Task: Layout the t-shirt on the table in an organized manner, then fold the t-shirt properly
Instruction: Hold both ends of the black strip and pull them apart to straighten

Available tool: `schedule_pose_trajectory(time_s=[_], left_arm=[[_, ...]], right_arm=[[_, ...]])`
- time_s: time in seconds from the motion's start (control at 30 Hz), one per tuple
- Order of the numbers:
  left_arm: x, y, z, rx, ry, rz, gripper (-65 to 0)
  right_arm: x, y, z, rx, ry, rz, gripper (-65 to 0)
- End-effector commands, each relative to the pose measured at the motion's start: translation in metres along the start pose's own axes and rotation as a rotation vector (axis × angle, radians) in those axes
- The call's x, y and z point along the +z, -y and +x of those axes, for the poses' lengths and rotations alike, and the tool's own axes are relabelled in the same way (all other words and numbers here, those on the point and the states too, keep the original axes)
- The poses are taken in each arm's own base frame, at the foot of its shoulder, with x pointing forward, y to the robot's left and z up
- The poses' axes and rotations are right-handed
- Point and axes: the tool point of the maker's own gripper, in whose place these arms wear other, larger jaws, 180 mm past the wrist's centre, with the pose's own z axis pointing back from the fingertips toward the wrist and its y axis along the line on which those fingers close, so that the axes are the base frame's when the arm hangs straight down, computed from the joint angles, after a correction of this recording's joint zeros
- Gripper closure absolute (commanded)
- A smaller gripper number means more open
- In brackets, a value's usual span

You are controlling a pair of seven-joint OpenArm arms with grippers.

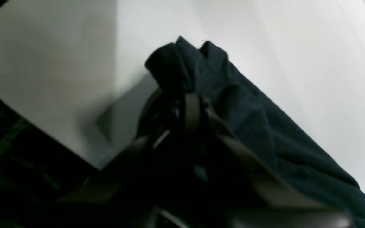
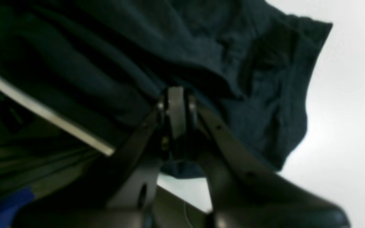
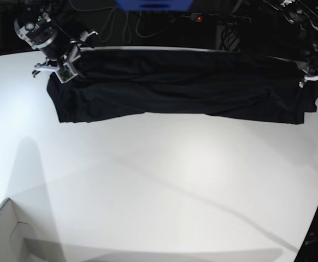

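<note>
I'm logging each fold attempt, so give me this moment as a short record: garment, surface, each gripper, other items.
garment: black t-shirt, stretched wide between both arms at the far side
surface: white table
left gripper: shut on the t-shirt's end
right gripper: shut on the t-shirt's other end
other items: white box corner at the near edge

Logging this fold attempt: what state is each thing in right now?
t-shirt: stretched wide between both arms, hanging in folds at the table's far side.
left gripper: jaws shut on the t-shirt's end.
right gripper: jaws shut on the other end.
table: white, bare in front of the shirt.
</note>
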Motion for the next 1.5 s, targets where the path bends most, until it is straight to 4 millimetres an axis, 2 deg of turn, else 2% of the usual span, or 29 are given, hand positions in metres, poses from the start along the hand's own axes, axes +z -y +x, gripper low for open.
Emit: schedule_pose_trajectory(time_s=[0.0, 0.1, 0.3, 0.43, 0.7, 0.9, 1.17, 1.27, 1.47], left_arm=[[0.000, 0.002, 0.012, -0.007, 0.041, -0.013, -0.1], [-0.002, 0.000, 0.003, 0.010, 0.020, -0.011, -0.4], [0.000, -0.003, -0.002, 0.013, 0.006, -0.008, -0.6], [0.000, -0.002, -0.001, 0.014, 0.010, -0.010, -0.6], [-0.001, -0.002, 0.000, 0.013, 0.012, -0.011, -0.6], [-0.001, -0.002, 0.001, 0.012, 0.012, -0.010, -0.6], [-0.001, -0.002, 0.000, 0.012, 0.012, -0.011, -0.6], [-0.001, -0.002, 0.000, 0.012, 0.011, -0.010, -0.6], [-0.002, -0.001, 0.001, 0.012, 0.013, -0.011, -0.6]], right_arm=[[0.002, 0.000, 0.008, 0.007, 0.032, 0.002, 0.0], [-0.001, -0.009, 0.012, 0.012, 0.041, 0.028, 0.0], [0.000, -0.009, 0.015, 0.016, 0.049, 0.025, 0.0], [0.001, -0.008, 0.030, 0.022, 0.086, 0.012, -0.5], [-0.012, -0.009, 0.038, 0.012, 0.107, 0.024, -25.4], [-0.019, 0.005, 0.031, 0.023, 0.090, 0.014, -36.4], [-0.021, 0.015, 0.014, 0.050, 0.041, 0.021, -37.1], [-0.024, 0.025, 0.016, 0.063, 0.040, 0.010, -37.1], [-0.028, 0.023, 0.012, 0.057, 0.032, 0.019, -37.0]])
